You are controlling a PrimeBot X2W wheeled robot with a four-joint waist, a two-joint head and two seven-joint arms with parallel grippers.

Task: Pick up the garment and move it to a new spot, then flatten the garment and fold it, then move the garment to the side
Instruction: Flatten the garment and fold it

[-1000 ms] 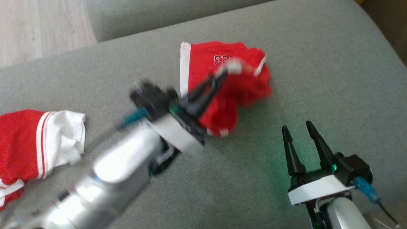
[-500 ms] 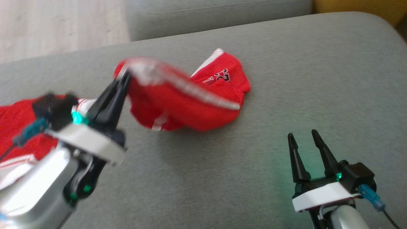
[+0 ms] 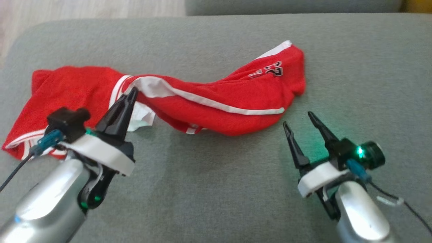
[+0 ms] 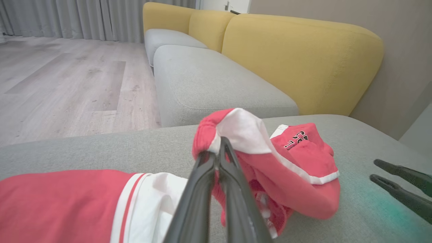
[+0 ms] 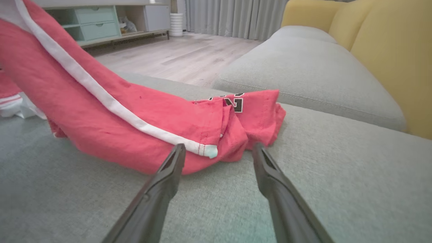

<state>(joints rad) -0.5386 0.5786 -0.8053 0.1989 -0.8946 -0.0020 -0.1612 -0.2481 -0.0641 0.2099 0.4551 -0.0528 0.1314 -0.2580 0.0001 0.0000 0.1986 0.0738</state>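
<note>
Gripping only a thin fold of the white edge, the left hand (image 3: 131, 93), near left and clamped on the red garment (image 3: 219, 101), could lose it under a hard pull, or drag along the second red piece (image 3: 67, 87) lying just beside it. Near right, the right hand (image 3: 298, 119) hovers with its jaws apart, just short of the garment's hem. Beyond both, the garment stretches across the grey sofa (image 3: 216, 189), its numbered end lying far right

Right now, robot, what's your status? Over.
Left gripper shut on numbered garment, one end lifted. Right gripper open, empty. Second red garment lies beside left gripper.
</note>
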